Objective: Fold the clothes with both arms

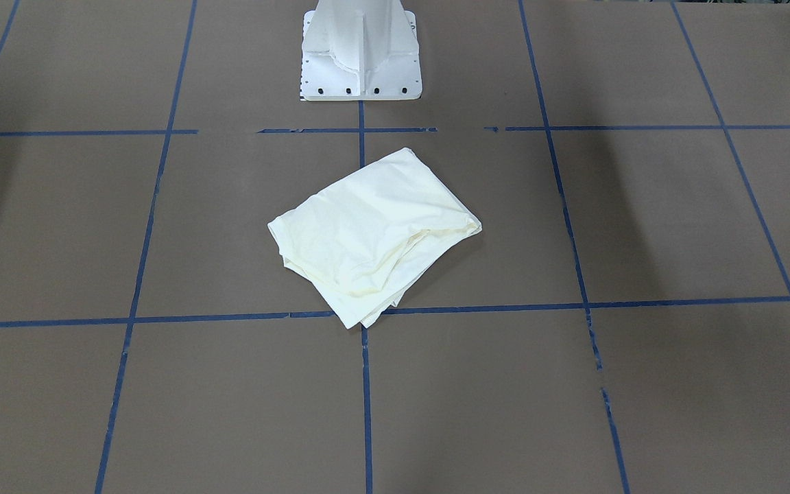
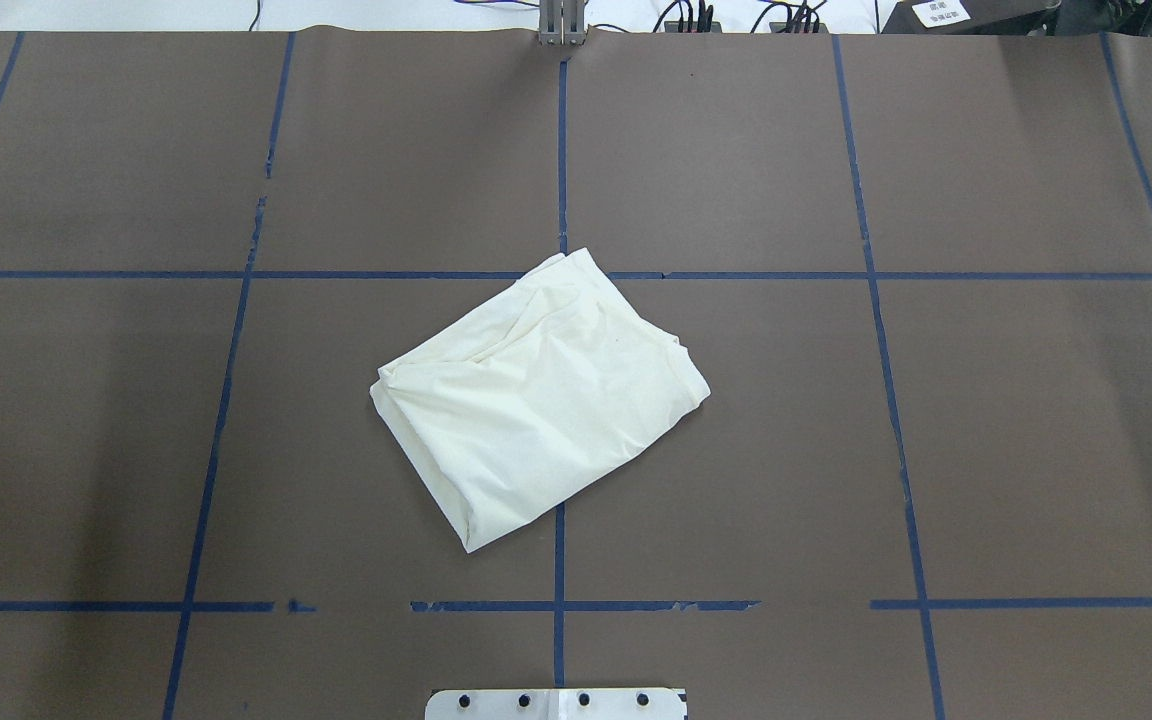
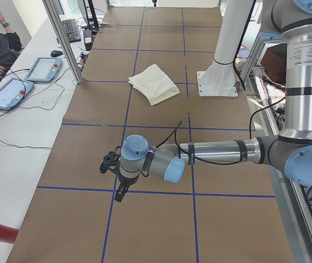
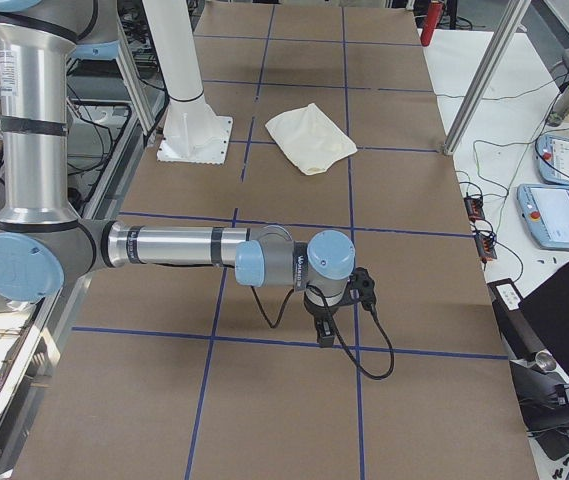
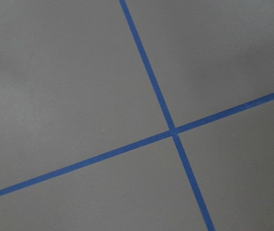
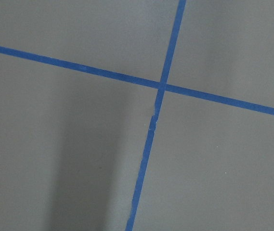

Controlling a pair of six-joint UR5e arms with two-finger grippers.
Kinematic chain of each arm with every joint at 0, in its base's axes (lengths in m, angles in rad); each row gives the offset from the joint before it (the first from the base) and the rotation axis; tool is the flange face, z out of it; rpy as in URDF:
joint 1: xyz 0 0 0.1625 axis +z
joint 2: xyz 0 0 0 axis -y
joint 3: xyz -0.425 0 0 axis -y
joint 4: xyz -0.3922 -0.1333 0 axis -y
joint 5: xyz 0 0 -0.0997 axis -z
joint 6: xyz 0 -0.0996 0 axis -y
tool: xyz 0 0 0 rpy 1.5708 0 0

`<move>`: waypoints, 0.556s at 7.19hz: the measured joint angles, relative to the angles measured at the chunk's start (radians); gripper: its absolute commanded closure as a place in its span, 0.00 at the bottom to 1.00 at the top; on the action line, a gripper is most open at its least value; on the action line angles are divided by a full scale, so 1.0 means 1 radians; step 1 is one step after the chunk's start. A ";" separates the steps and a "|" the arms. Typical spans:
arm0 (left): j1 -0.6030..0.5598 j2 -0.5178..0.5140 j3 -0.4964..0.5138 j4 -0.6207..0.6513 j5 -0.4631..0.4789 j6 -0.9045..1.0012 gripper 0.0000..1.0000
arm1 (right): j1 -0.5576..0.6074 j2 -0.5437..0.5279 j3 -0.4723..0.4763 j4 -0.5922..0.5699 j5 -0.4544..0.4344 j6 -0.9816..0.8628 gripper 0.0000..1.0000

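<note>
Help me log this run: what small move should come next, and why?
Probably just end the run: the shirt lies in a compact folded bundle, while the left arm and right arm hover over bare table, well away from it.

Two fixed cameras look steeply down on the brown paper-covered table [image 2: 1036,450] with its blue tape grid [image 2: 561,150] from opposite long sides. The overhead one looks from behind the white metal pedestal base [image 2: 556,703] and the front-facing one towards it, and both hold the folded cream-white cloth shirt [image 2: 536,400] mid-frame. The side cameras stand high at the table's ends, looking along it; one has the grey-and-silver tubular left arm [image 3: 216,150] near and large, the other the matching right arm [image 4: 174,245] — shirt and pedestal lie farther off in both. Each wrist camera looks down from close above, showing only crossed tape lines.
</note>
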 measured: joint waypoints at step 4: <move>-0.001 0.003 -0.093 0.210 -0.006 0.001 0.00 | 0.006 0.000 0.039 -0.005 0.005 0.134 0.00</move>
